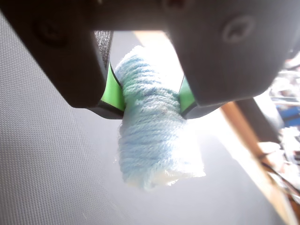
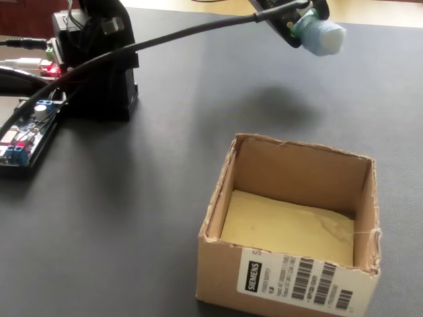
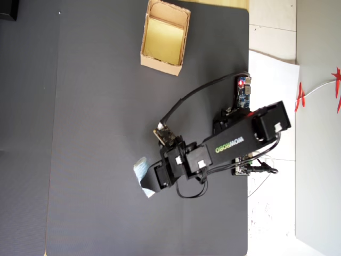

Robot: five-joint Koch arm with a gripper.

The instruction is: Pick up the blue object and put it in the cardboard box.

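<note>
The blue object is a pale blue ribbed roll, pinched between the green pads of my gripper, which is shut on it. In the fixed view the blue object hangs high above the dark mat in the gripper, well behind the cardboard box. The box stands open with a yellowish floor and nothing inside. From overhead the blue object pokes out at the left of the gripper, far below the cardboard box in that view.
The arm's black base and circuit boards stand at the left of the fixed view. A black cable runs from the base to the gripper. The dark mat ends at a white floor on the right overhead.
</note>
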